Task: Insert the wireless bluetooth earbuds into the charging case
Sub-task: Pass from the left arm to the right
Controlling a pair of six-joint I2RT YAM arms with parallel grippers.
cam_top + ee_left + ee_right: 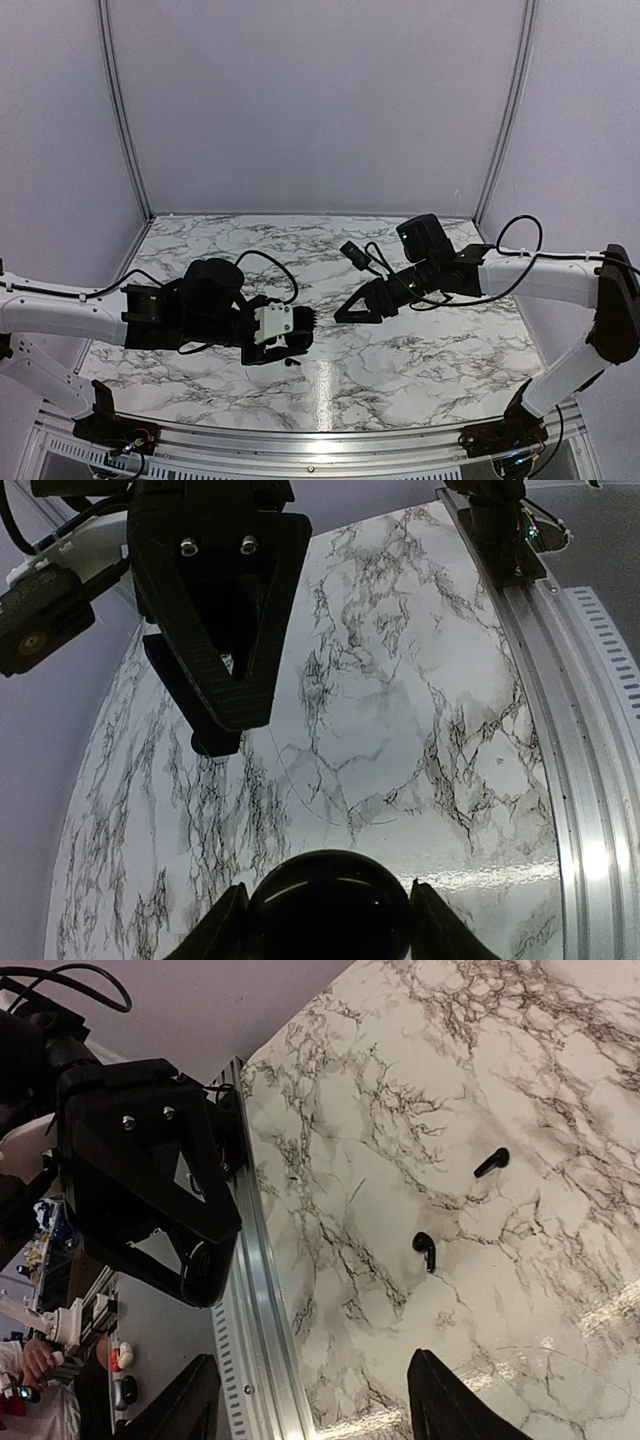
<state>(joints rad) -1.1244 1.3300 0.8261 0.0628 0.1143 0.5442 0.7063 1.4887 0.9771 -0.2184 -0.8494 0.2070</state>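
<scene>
Guiding the right claw (pixel 312 1360), its fingers apart and empty, we should bring it to the charging case in our left claw. Both earbuds lie loose on the worktop (pixel 540 1050), well in from its near edge. Our left claw (pixel 328 888) is clamped on the glossy black charging case (pixel 330 915).

Left arm (pixel 60 312): stretched low from the left edge toward centre, wrist roughly level. Left pincer (pixel 328 905): fingers closed against both sides of a glossy black rounded case (pixel 330 925). Right arm (pixel 560 278): elbow bent at the right edge, forearm reaching inward. Right pincer (pixel 345 313): tilted down toward centre, fingers spread apart. The two pincers face each other, near but not touching
</scene>
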